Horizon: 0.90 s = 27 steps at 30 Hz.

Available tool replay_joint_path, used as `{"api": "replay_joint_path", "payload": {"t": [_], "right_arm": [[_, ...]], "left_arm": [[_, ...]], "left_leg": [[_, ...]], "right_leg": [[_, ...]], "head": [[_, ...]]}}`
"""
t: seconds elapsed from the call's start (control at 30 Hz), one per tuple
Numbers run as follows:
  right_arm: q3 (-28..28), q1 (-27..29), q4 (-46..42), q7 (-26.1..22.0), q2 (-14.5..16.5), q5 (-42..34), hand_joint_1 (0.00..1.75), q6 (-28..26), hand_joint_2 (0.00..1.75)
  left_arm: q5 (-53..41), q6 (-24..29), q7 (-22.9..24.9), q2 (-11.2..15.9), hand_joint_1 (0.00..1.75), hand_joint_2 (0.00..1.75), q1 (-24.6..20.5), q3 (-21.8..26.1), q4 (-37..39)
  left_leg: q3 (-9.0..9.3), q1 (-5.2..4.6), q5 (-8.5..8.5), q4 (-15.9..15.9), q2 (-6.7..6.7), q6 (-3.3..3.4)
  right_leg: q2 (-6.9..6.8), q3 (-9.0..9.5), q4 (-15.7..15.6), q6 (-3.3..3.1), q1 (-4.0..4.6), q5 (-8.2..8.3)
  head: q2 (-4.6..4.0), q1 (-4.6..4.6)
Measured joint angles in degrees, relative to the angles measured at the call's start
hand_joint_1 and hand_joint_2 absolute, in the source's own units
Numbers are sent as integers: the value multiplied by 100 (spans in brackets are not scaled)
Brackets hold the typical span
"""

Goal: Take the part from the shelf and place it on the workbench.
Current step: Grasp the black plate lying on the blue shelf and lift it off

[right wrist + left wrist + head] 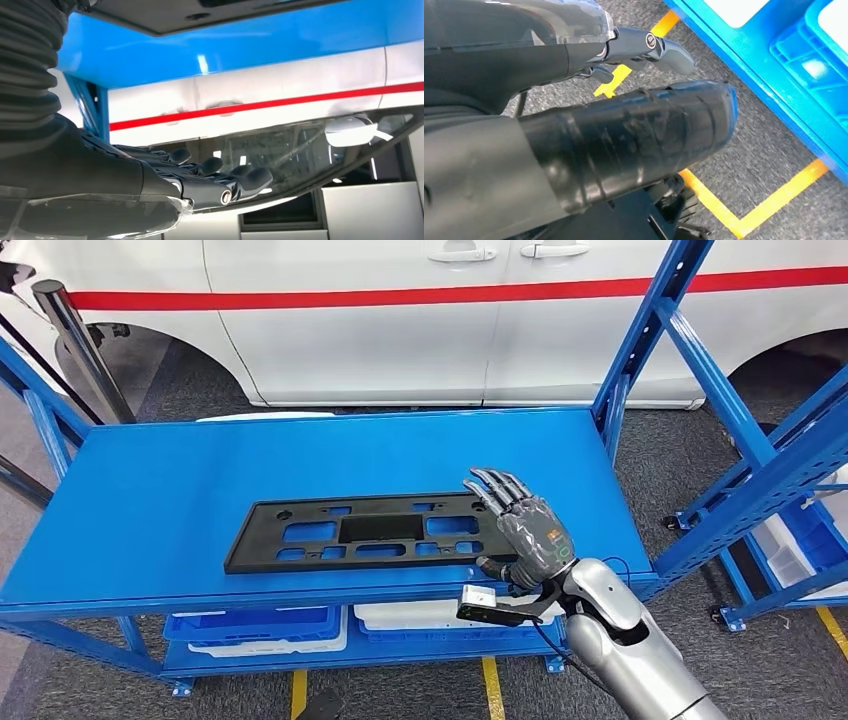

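A flat black part (350,532) with several cut-outs lies lengthwise on the blue shelf top (150,490), near its front edge. My right hand (525,530) is over the part's right end and hides it. The fingers are stretched out straight and the thumb is down by the part's front edge. Nothing is held. In the right wrist view the straight fingers (215,175) are apart from the dark part (200,15) and the blue shelf (250,45). My left hand (589,100) hangs over the floor, its taped thumb and fingers holding nothing.
A white car with a red stripe (400,300) stands close behind the shelf. Blue and white bins (255,628) sit on the lower level. Another blue rack (780,460) stands at the right, a metal post (80,345) at the back left. Yellow lines (749,210) mark the grey floor.
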Motion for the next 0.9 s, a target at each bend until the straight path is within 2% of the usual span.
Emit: {"api": "replay_joint_path", "payload": {"t": [0.03, 0.07, 0.1, 0.13, 0.17, 0.23, 0.27, 0.37, 0.4, 0.47, 0.53, 0.57, 0.6, 0.63, 0.67, 0.73, 0.77, 0.8, 0.9], "right_arm": [[0, -1, 49, -6, 2, 9, 0, 10, 175], [0, 0, 98, -13, 3, 18, 0, 33, 175], [0, -5, 145, -21, 6, 25, 0, 61, 175], [1, -19, 185, -31, 10, 29, 0, 89, 175], [2, -42, 220, -40, 20, 34, 0, 112, 175], [6, -112, 289, -51, 53, 38, 0, 153, 175], [10, -142, 325, -54, 72, 40, 0, 178, 175], [36, -197, 434, -61, 119, 45, 0, 262, 175], [45, -216, 465, -62, 134, 42, 0, 283, 175], [68, -255, 510, -65, 170, 36, 0, 306, 175], [101, -270, 551, -69, 198, 33, 0, 313, 175], [114, -270, 570, -71, 205, 33, 0, 316, 175], [122, -270, 590, -72, 209, 33, 0, 319, 175], [128, -271, 607, -73, 214, 33, 0, 319, 175], [134, -274, 624, -73, 219, 33, 0, 319, 175], [139, -287, 654, -74, 233, 32, 0, 319, 175], [141, -298, 666, -75, 238, 30, 0, 321, 175], [145, -307, 679, -77, 244, 27, 0, 330, 175], [181, -322, 732, -88, 265, 19, 0, 382, 175]], "left_arm": [[-15, -3, 5, 0, 0, 0, -2, 0, 0], [-28, -5, 10, 0, 0, 0, -1, 0, 0], [-37, -8, 17, 0, 0, 0, 0, 0, 0], [-46, -10, 24, -1, 0, 0, -2, 0, 0], [-58, -12, 30, -2, 0, 0, -5, 0, 0], [-79, -16, 45, -4, 0, 0, -16, 0, 0], [-90, -17, 54, -4, 0, 0, -20, 0, 0], [-122, -19, 75, -5, 0, 0, -25, 0, -1], [-129, -19, 78, -5, 0, 0, -27, 0, -1], [-134, -19, 81, -4, 0, 0, -34, 0, 0], [-134, -21, 85, -4, 0, 0, -32, 0, -1], [-134, -22, 87, -4, 0, 0, -28, 0, -1], [-134, -24, 90, -4, 0, 0, -23, 0, -1], [-134, -27, 90, -4, 0, 0, -19, 0, -1], [-134, -30, 91, -4, 0, 0, -19, 0, -1], [-134, -35, 91, -3, 0, 0, -26, 0, 0], [-134, -37, 91, -3, 0, 0, -33, 0, 0], [-134, -39, 91, -3, 0, 0, -37, 0, 0], [-140, -45, 94, -4, 0, 0, -34, 0, 0]], "left_leg": [[-3, -5, -3, 6, -1, 7], [-3, -9, -9, 14, -3, 11], [-3, -11, -19, 29, -8, 11], [-1, -10, -35, 51, -13, 5], [1, -9, -58, 81, -16, -8], [-21, -31, -108, 149, -19, -51], [-35, -42, -121, 170, -18, -75], [-51, -46, -140, 190, -14, -149], [-78, -40, -197, 260, -13, -183], [-285, -16, -475, 723, -8, -259], [-641, 5, -813, 1465, -6, -310], [-781, 11, -904, 1742, -6, -323], [-861, 14, -911, 1884, -6, -329], [-848, 16, -820, 1830, -6, -327], [-757, 17, -652, 1615, -6, -318], [-400, 13, -234, 830, -6, -272], [-240, 1, -109, 479, -8, -242], [-142, -14, -53, 255, -10, -215], [-95, -30, -44, 120, -18, -134]], "right_leg": [[0, -183, 356, 11, -1, -128], [0, -305, 576, 18, -1, -162], [0, -319, 572, 19, -2, -74], [-1, -219, 338, 14, -4, 114], [-2, -46, -40, 2, -5, 333], [0, 264, -690, -36, 7, 567], [1, 325, -832, -58, 15, 581], [2, 338, -891, -145, 18, 573], [0, 347, -907, -180, 7, 581], [-6, 360, -931, -230, -14, 592], [-9, 359, -930, -248, -12, 587], [-12, 359, -928, -251, -10, 585], [-13, 361, -926, -252, -10, 583], [-13, 365, -925, -252, -10, 580], [-11, 373, -924, -250, -10, 576], [-6, 395, -924, -234, -8, 564], [-2, 396, -920, -216, -1, 559], [0, 391, -921, -191, 3, 558], [0, 381, -942, -93, 4, 565]], "head": [[0, -2], [0, -1], [0, -1], [0, -1], [0, 0], [0, -3], [0, -4], [0, -6], [0, -7], [0, -10], [0, -12], [0, -13], [0, -12], [0, -13], [0, -13], [0, -11], [0, -11], [0, -10], [0, -10]]}}
